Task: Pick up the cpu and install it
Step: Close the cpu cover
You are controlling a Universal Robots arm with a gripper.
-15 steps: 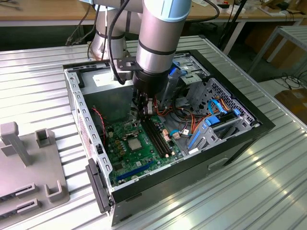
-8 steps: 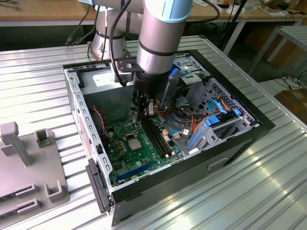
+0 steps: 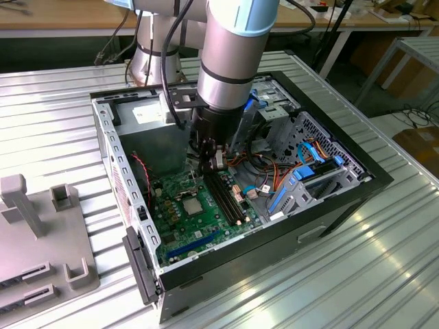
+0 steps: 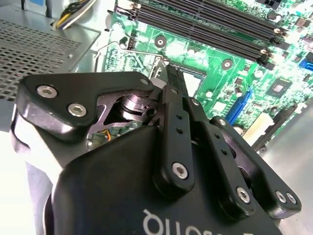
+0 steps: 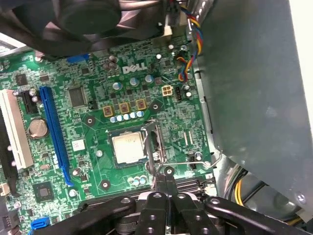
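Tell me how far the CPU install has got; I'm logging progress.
Done: the cpu already lies flat in the socket on the motherboard. In hand: nothing. The pincer is shut and empty, its tips close to the socket's wire lever. Left: the lever seems to stand out to the side, unlatched, so the locking does not look finished.

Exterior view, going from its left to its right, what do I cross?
Grey plastic fixture → case's perforated side wall → cpu in its socket → pincer over the memory slots → blue-tabbed drive cage → table.
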